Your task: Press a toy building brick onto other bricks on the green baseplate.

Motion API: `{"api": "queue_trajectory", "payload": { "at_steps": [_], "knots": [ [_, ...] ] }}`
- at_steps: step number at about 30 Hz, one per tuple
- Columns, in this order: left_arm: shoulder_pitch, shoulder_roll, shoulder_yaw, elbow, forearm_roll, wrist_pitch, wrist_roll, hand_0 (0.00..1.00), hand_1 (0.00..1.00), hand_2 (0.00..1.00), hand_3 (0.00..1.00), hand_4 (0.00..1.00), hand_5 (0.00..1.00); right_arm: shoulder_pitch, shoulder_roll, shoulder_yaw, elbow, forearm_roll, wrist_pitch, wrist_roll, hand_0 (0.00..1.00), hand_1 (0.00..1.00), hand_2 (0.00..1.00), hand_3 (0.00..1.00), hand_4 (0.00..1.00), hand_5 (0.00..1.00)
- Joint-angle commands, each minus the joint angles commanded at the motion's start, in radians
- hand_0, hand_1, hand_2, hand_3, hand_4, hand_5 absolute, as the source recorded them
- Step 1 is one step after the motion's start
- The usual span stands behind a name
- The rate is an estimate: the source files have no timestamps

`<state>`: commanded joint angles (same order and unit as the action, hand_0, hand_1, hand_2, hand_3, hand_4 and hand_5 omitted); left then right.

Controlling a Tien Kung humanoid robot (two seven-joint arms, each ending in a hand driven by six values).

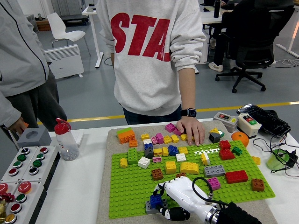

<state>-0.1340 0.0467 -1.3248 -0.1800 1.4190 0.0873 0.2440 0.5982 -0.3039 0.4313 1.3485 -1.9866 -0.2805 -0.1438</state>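
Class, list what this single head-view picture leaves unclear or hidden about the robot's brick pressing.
- Whether the blue brick is fully seated on the grey brick: the right hand covers part of it.
- Left arm: out of frame.
- Right forearm: cut off by the bottom edge.
- Bricks under the person's hand: hidden.

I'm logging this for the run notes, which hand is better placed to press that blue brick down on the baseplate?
The right hand. It comes in from the lower right and already sits over the blue brick at the near edge of the green baseplate, fingers curled on it. The left arm is not in view.
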Motion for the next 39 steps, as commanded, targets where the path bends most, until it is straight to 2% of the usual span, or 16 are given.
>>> {"api": "queue_trajectory", "payload": {
  "at_steps": [24, 36, 37, 39],
  "knots": [
    [0.000, 0.001, 0.002, 0.000, -0.003, -0.001, -0.001, 0.659, 0.684, 0.679, 0.580, 0.293, 0.998, -0.001, 0.000, 0.000, 0.001, -0.013, 0.018, -0.002, 0.480, 0.532, 0.544, 0.598, 0.551, 0.208],
    [-0.003, 0.002, 0.001, 0.000, -0.004, -0.001, -0.002, 0.659, 0.683, 0.680, 0.580, 0.293, 0.998, -0.001, -0.005, 0.005, 0.001, -0.034, 0.028, -0.010, 0.502, 0.554, 0.574, 0.628, 0.594, 0.208],
    [-0.003, 0.001, 0.001, 0.000, -0.004, -0.001, -0.002, 0.658, 0.684, 0.679, 0.580, 0.292, 0.998, -0.001, -0.005, 0.005, 0.002, -0.034, 0.030, -0.010, 0.520, 0.577, 0.594, 0.666, 0.629, 0.227],
    [-0.003, 0.001, 0.001, 0.000, -0.004, -0.001, -0.002, 0.658, 0.684, 0.679, 0.580, 0.292, 0.998, -0.002, -0.006, 0.004, 0.002, -0.036, 0.032, -0.010, 0.520, 0.577, 0.594, 0.666, 0.629, 0.227]
  ]
}}
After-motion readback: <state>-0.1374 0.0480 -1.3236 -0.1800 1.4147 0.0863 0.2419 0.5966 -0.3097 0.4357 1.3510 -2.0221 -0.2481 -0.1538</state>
